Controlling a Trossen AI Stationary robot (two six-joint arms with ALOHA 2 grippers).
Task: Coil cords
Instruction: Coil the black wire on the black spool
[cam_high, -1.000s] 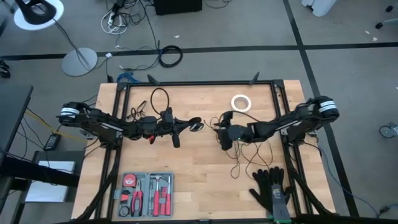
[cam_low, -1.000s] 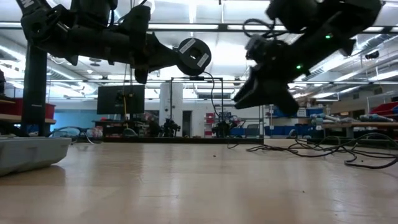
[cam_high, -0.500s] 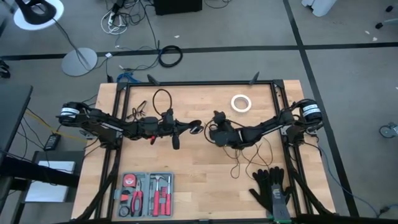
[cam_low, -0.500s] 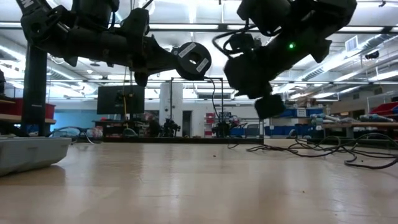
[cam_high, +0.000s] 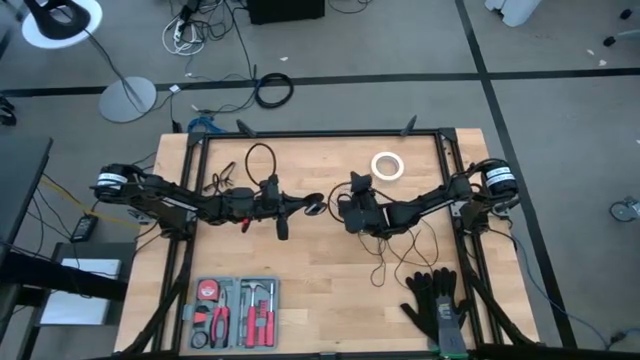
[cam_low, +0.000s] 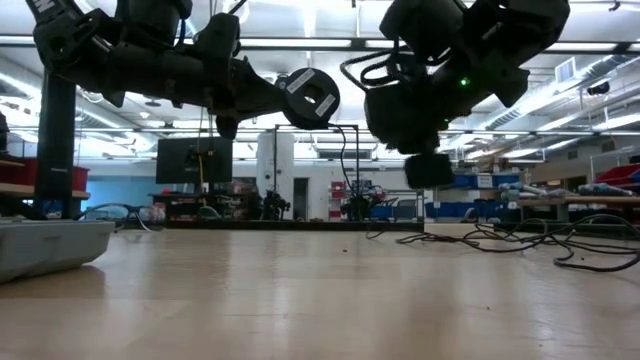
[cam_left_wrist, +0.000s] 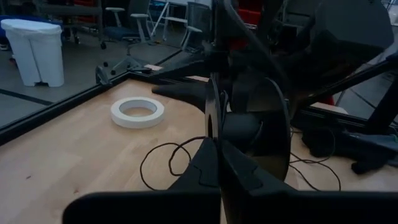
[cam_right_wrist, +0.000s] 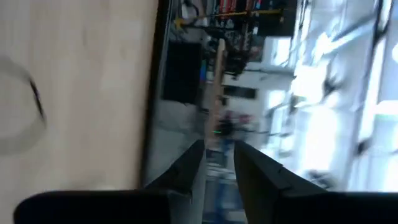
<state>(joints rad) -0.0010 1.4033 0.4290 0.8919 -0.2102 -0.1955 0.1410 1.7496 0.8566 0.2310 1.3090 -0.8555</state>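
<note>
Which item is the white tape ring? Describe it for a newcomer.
Start at the wooden table and go to its far edge, right of centre. The white tape ring lies flat there, beyond the right hand. It is the only white, hollow round thing; the loose cord nearby is thin and black.

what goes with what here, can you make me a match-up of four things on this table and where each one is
Things:
1. black spool
2. white tape ring
3. tool tray
4. black gloves

Places:
A. flat on the table near its far edge, right of centre in the high view
B. near edge of the table, left side
C. held up in the air by the left gripper
D. near edge of the table, right side

Pairs: 1-C, 2-A, 3-B, 4-D
</note>
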